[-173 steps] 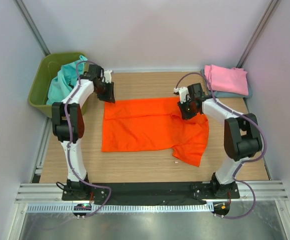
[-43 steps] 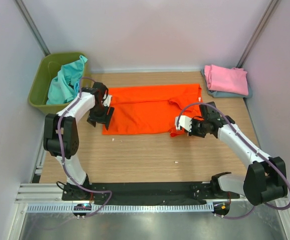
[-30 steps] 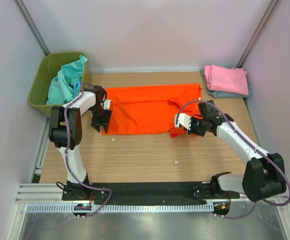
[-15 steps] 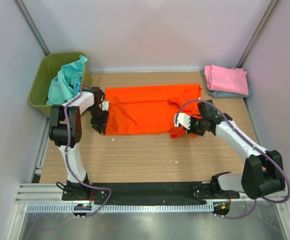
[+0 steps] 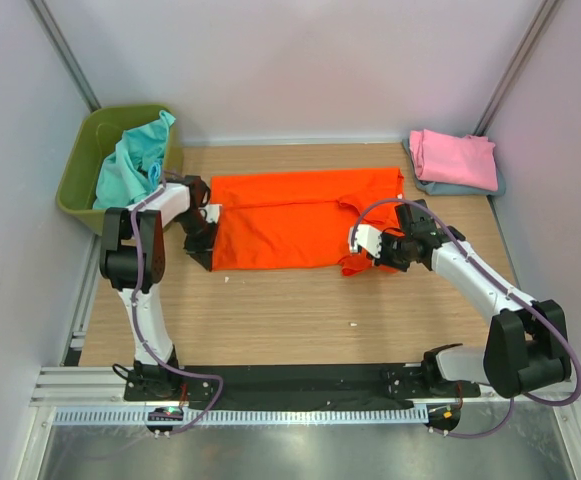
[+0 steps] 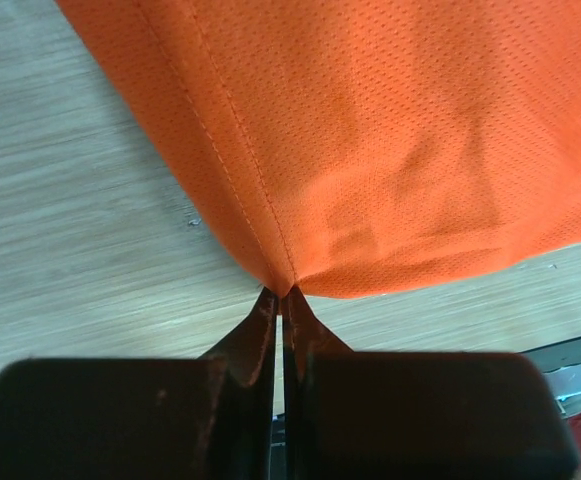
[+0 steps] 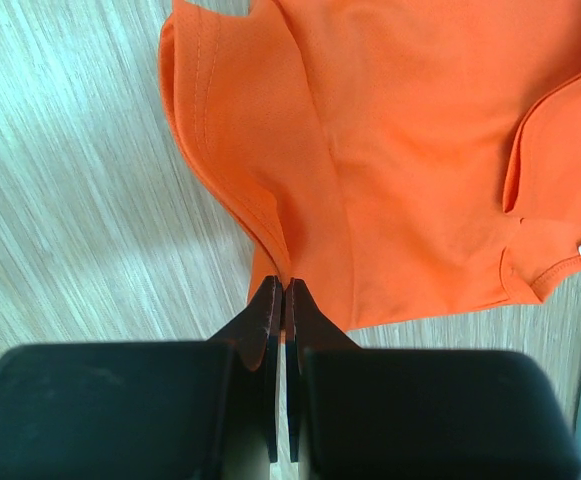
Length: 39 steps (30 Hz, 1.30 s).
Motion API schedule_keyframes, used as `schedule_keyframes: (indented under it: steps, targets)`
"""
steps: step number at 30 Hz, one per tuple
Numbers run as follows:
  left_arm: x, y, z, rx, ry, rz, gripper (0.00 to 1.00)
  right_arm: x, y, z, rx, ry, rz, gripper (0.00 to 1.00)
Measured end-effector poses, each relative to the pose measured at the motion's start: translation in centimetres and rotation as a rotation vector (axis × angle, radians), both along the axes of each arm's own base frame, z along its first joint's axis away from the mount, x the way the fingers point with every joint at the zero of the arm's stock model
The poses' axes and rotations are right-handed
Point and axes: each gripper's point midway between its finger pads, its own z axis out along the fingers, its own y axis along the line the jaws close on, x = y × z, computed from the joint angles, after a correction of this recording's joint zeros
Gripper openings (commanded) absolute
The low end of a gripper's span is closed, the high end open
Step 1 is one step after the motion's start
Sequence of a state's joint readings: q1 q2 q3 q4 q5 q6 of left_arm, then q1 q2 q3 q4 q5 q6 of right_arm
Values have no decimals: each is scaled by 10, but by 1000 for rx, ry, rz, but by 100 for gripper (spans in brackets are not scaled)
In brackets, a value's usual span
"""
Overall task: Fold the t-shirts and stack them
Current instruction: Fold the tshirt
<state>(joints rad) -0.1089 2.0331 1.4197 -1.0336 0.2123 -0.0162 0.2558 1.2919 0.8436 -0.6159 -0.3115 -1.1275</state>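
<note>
The bright orange t-shirt (image 5: 295, 215) lies folded lengthwise across the middle of the table. My left gripper (image 5: 206, 243) is shut on its near left corner (image 6: 282, 280), the cloth pinched between the fingertips. My right gripper (image 5: 367, 253) is shut on the bunched sleeve edge (image 7: 282, 272) at the shirt's near right. The orange cloth fills the upper part of both wrist views. A pink t-shirt (image 5: 455, 158) lies folded on a grey-blue one (image 5: 450, 187) at the back right. Teal t-shirts (image 5: 130, 160) sit in the bin.
The olive-green bin (image 5: 88, 150) stands at the back left, just beyond my left arm. Bare wooden table (image 5: 290, 310) lies in front of the orange shirt. White walls close in on both sides.
Since 5.8 s ago the shirt has been shifted back, so it is farther from the table's front edge. In the last second my left gripper slid slightly nearer on the left corner; the right barely moved.
</note>
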Motion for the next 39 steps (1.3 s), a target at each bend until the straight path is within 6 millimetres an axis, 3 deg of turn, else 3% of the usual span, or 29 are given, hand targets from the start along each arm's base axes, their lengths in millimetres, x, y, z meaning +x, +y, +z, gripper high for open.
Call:
schedule_keyframes:
  steps: [5,9,15,21,25,28,33,39]
  targets:
    - [2,2,5,12,-2,-4,0,1,-2,0,-4,0,-27,1]
    - [14,5,27,22,-51,-27,0,6,-5,9,2,-18,-77,2]
    - [45,2,72,8,-182,-53,0,34,-3,49,46,-132,-159,1]
    - [47,2,87,9,-190,-92,0,65,-6,84,84,-239,-222,1]
    - [55,1,90,10,-192,-115,0,97,-11,101,94,-296,-263,1]
    - [72,0,89,11,-199,-127,0,124,-12,100,88,-312,-282,1]
    - [118,-4,82,14,-243,-140,0,166,-8,79,72,-292,-294,2]
    - [169,4,75,36,-333,-135,0,230,3,70,73,-310,-299,2]
